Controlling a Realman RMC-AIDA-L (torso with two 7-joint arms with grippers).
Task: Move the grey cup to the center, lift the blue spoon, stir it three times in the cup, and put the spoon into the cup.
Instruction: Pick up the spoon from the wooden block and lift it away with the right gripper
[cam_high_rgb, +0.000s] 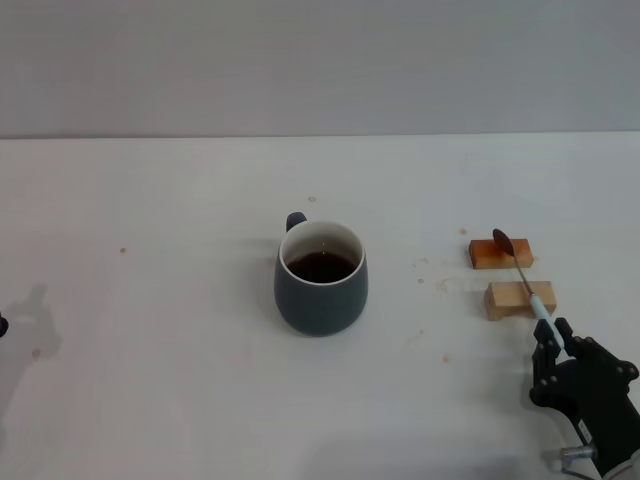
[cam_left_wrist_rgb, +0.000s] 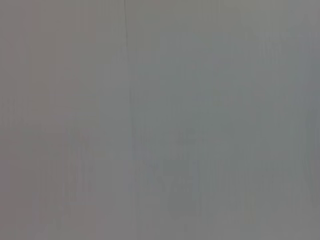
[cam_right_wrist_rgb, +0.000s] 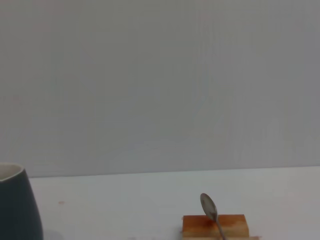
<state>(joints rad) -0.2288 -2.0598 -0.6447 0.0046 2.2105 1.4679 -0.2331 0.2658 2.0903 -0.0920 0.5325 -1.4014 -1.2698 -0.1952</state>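
- Right claw: black, at the near right of the counter, its fingers clamped on the handle end of the blue spoon.
- Blue spoon: pale blue handle, silvery neck and bowl; lies across two wooden blocks, bowl resting on the far one.
- Near wooden block: pale, under the spoon's handle.
- Far wooden block: orange-brown, stained, just beyond the pale one; seen with the spoon bowl in the right wrist view.
- Grey cup: upright at the counter's middle, well apart from the blocks, white inside, dark brown liquid, handle turned to the far left.
- Left claw: out of view.
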